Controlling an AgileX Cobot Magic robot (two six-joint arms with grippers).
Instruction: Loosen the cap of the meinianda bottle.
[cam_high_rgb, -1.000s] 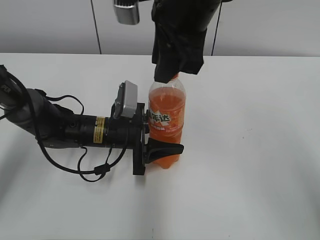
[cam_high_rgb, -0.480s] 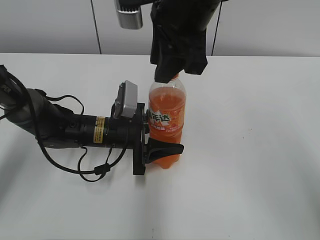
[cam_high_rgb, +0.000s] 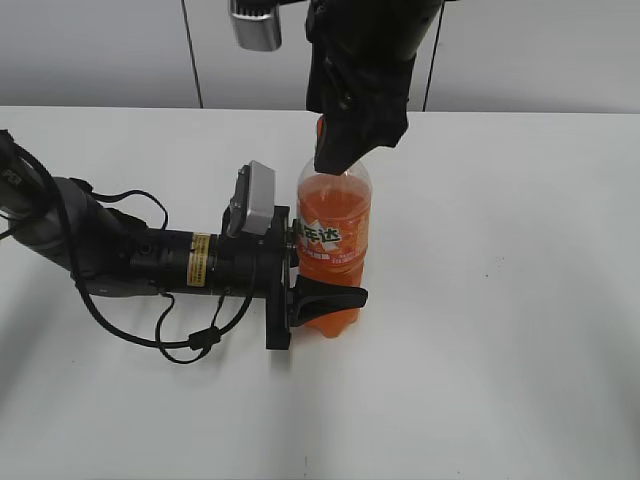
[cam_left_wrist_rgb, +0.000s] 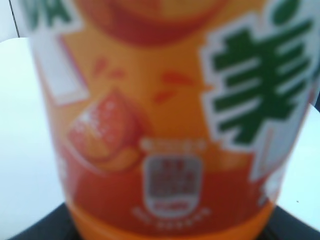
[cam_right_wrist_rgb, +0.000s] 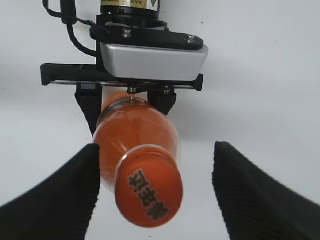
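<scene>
The meinianda bottle stands upright on the white table, full of orange drink. My left gripper is shut on its lower body from the left. In the left wrist view the bottle's label fills the frame, blurred. The orange cap has dark print on top and sits between the two black fingers of my right gripper. The fingers are open, with a gap on each side of the cap. In the exterior view the right gripper hangs over the bottle top, and a sliver of the cap shows at its left.
The white table stretches around the bottle, with a grey wall behind it. The left arm and its loose black cables lie along the table to the left of the bottle.
My right gripper has opened wider over the bottle top. The cap's side, hidden by the fingers before, now shows at its left. The bottle and the left arm have not moved.
</scene>
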